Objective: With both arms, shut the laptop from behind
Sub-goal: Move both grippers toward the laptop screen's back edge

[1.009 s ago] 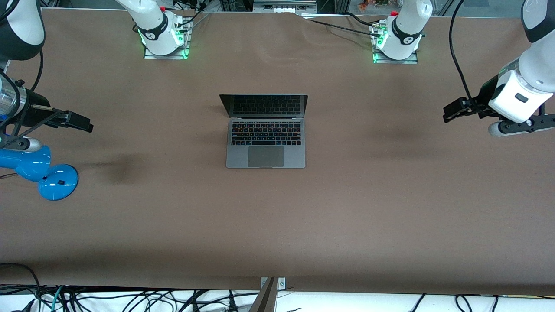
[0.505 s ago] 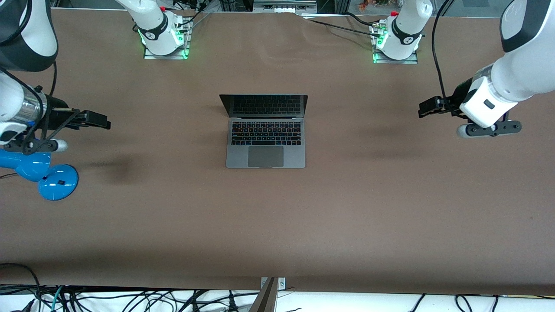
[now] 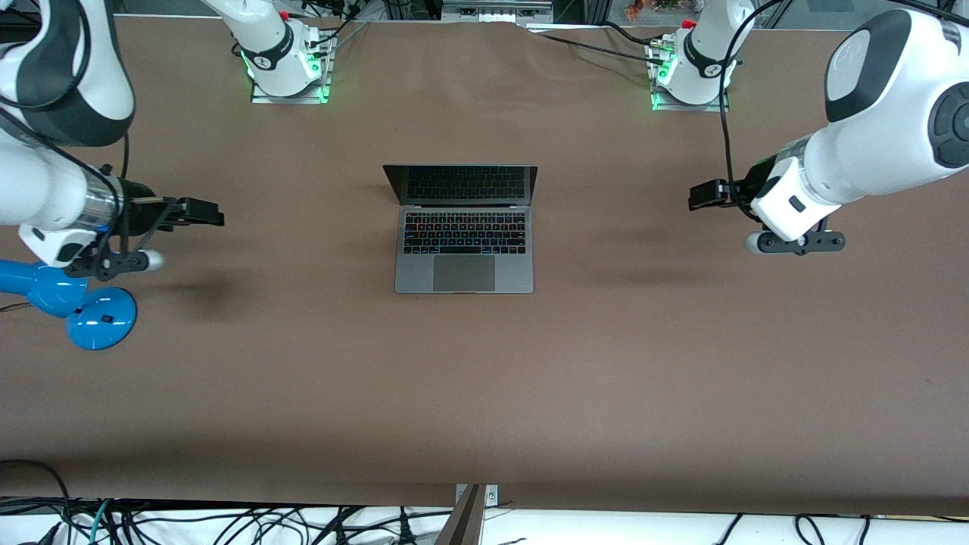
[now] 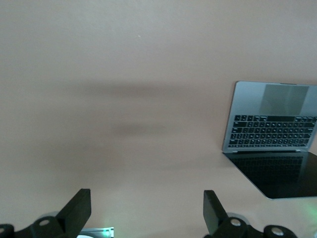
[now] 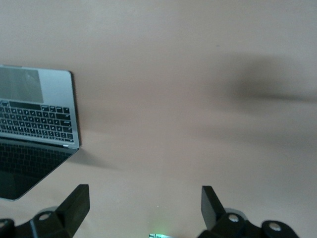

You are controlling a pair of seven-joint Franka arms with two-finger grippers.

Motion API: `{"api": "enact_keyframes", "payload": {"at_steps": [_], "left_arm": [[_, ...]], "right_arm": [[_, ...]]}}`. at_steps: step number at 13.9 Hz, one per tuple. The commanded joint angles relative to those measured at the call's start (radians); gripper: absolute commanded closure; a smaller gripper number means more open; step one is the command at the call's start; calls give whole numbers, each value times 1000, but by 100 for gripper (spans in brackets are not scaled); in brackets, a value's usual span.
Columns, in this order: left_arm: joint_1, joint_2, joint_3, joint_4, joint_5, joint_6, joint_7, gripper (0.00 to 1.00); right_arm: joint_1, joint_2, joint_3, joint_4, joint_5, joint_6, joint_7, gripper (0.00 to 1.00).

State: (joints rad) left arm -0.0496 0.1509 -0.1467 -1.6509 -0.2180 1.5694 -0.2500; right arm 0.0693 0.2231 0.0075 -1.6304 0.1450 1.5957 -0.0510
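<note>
The laptop (image 3: 464, 227) sat open at frame centre. The left gripper (image 3: 700, 196) and right gripper (image 3: 204, 213) hung spread and empty at mid-frame edges. Both should reach the lid's top edge together, pressing evenly.

No readable text, label, brand or number made out anywhere; key legends on laptop (image 3: 464, 241) keyboard too small to be read; small marks on arm bases (image 3: 288, 64) not legible

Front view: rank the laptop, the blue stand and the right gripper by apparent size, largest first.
1. laptop
2. blue stand, partly cut off at the frame edge
3. right gripper, though it hangs above the table, nearer the camera, so its true rank is unsure
</note>
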Motion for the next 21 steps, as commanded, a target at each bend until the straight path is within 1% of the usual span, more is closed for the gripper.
{"api": "enact_keyframes", "payload": {"at_steps": [1, 5, 7, 8, 9, 11, 12, 13, 14, 16, 17, 18, 19, 20, 21], "left_arm": [[0, -7, -22, -10, -37, 4, -34, 0], [0, -5, -91, -13, -37, 55, -126, 0], [0, -8, -143, -27, -37, 58, -198, 0], [0, -10, -175, -36, -35, 60, -237, 0], [0, -10, -207, -40, -37, 60, -280, 0], [0, -10, -273, -55, -37, 70, -356, 0], [0, -10, -306, -73, -37, 81, -397, 0], [0, -10, -356, -92, -37, 101, -443, 0], [0, -10, -390, -108, -37, 119, -493, 0], [0, -7, -450, -131, -38, 138, -563, 3], [-1, -5, -465, -139, -43, 142, -587, 7], [-1, -5, -481, -148, -67, 147, -616, 9], [-1, -5, -487, -155, -93, 158, -636, 20], [-3, -5, -507, -173, -106, 179, -673, 39], [-3, -4, -530, -185, -107, 211, -725, 68]], "right_arm": [[-9, -1, 69, -28, 13, 26, -3, 0], [-9, 15, 158, -32, 13, 52, 38, 0], [-3, 19, 218, -34, 13, 55, 197, 3], [-2, 19, 253, -34, 13, 50, 295, 18], [-2, 22, 302, -34, 13, 41, 416, 33], [0, 22, 382, -42, 13, 39, 580, 52], [1, 30, 417, -45, 15, 38, 629, 59], [1, 33, 443, -49, 16, 35, 655, 66], [1, 39, 463, -55, 36, 23, 666, 75], [1, 42, 470, -69, 91, 3, 668, 83], [1, 42, 470, -75, 116, -19, 669, 87], [4, 44, 471, -77, 139, -45, 669, 88], [6, 44, 479, -83, 149, -63, 669, 88], [6, 44, 483, -86, 151, -74, 668, 88], [7, 50, 486, -97, 151, -83, 668, 88]]}}
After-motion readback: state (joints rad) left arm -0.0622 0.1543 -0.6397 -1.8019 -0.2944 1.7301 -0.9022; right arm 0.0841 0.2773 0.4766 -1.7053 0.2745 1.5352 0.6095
